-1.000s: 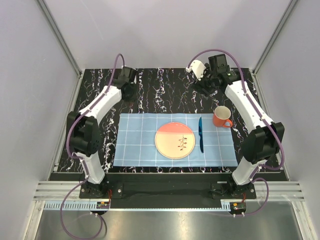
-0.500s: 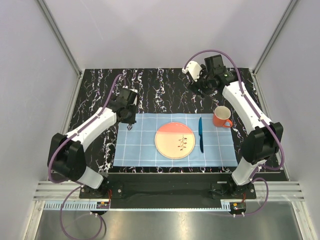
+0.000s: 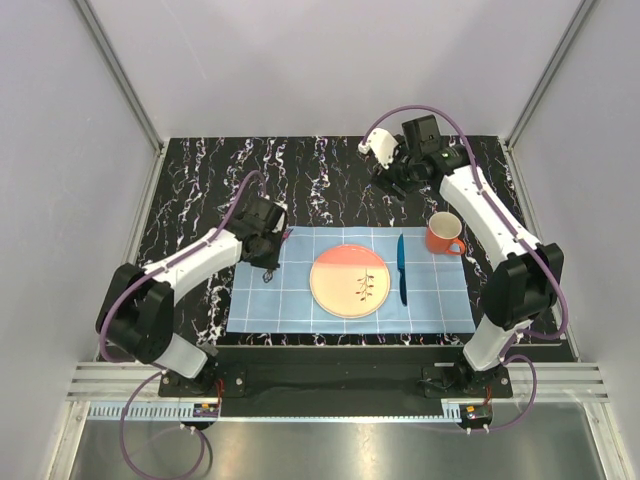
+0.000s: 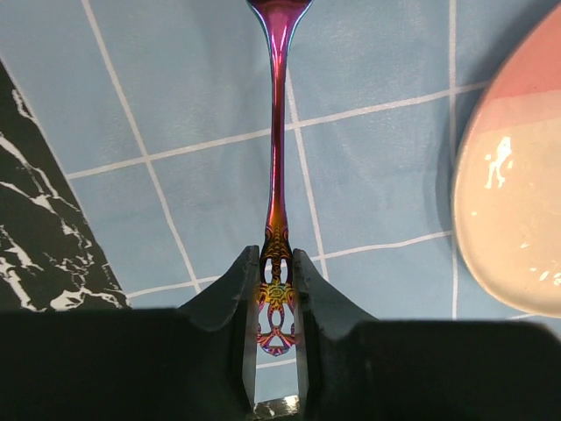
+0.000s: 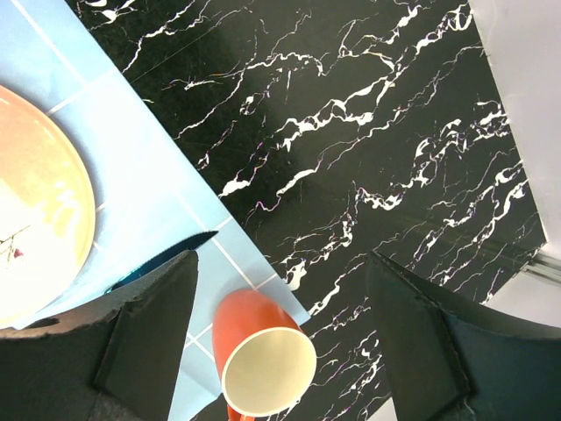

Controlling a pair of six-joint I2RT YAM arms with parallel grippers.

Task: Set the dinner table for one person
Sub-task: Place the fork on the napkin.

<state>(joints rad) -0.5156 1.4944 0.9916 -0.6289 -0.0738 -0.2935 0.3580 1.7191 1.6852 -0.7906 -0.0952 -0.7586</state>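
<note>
Left arm's swung in from the far corner; left gripper (image 4: pixel 277 263) now hangs over the blue mat (image 3: pixel 262 300), just left of the plate (image 3: pixel 349 283), jaws clamped on a rainbow utensil handle (image 4: pixel 277 175); right gripper (image 5: pixel 282 260) gapes wide over the dinner table (image 3: pixel 320 175), bare black marble straight beneath its jaws.

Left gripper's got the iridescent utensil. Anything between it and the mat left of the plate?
Nothing visible. The left gripper is shut on the iridescent utensil above bare blue mat; the plate lies beside it, clear of it. The knife and mug are on the plate's other side.
</note>
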